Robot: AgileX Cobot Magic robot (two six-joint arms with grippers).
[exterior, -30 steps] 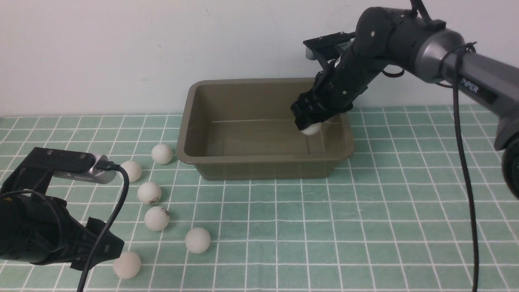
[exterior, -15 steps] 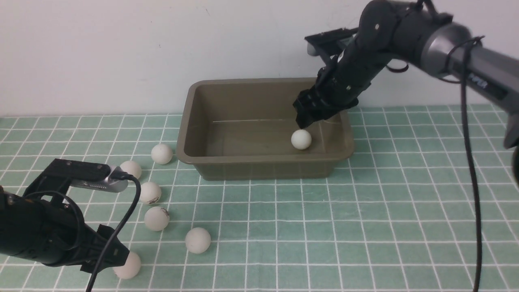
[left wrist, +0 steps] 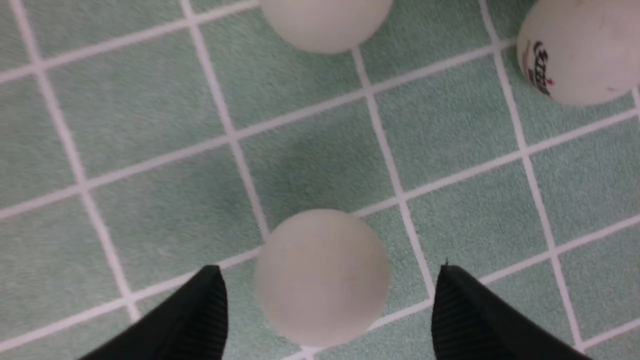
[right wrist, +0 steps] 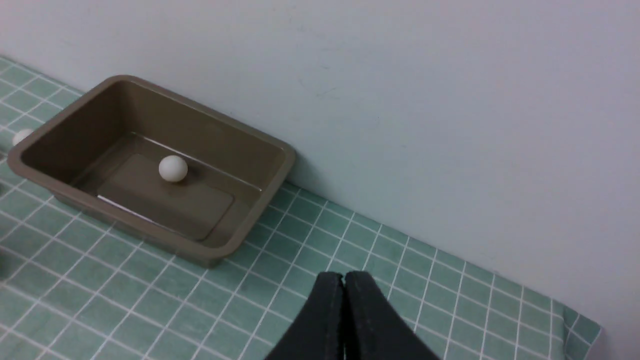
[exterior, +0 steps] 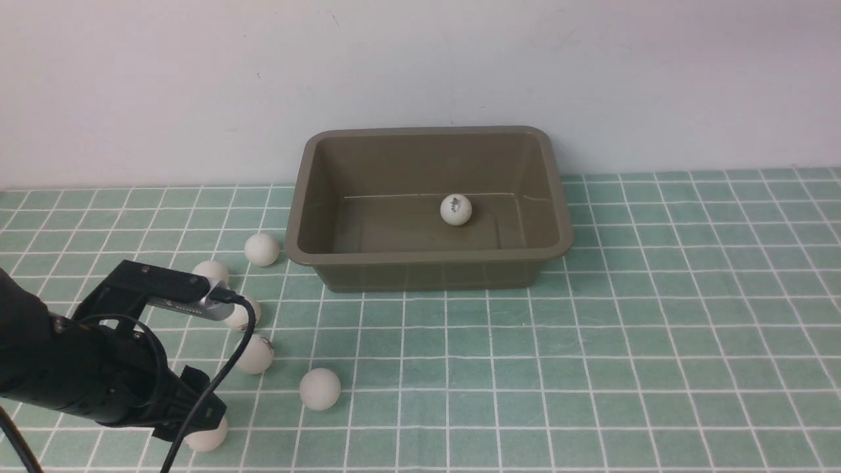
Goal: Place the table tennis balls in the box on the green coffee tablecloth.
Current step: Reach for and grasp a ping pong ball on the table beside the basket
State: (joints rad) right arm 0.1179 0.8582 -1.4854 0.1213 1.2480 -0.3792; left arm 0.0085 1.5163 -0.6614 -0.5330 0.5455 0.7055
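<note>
**A:** What's biggest?

**B:** The wall, plain and pale, fills the back. Below it lies the cloth, mint green with a thin white grid. The front view cuts it off at both sides and the near edge, and it covers whatever lies beneath.

**A:** The box?

**B:** The box stands on the cloth close to the wall, all of it in view. One ball is on its floor, and its dark mark is too small to read.

**A:** The arms?

**B:** The left arm hangs low over the near left of the cloth, cut off by the frame edge. Of the right arm, only the right gripper shows, in its own wrist view. It is pressed closed on nothing, above the cloth and well apart from the box.

**A:** The other balls?

**B:** Six balls lie on the cloth left of the box. Three are clear. The arm's camera covers part of two more, and the arm hides most of the nearest.

**A:** And that gripper?

**B:** The left gripper is spread wide, with a finger either side of that nearest ball and a gap on each side. Only the fingertips are in frame. Two neighbouring balls are clipped by that view's edge.
</note>
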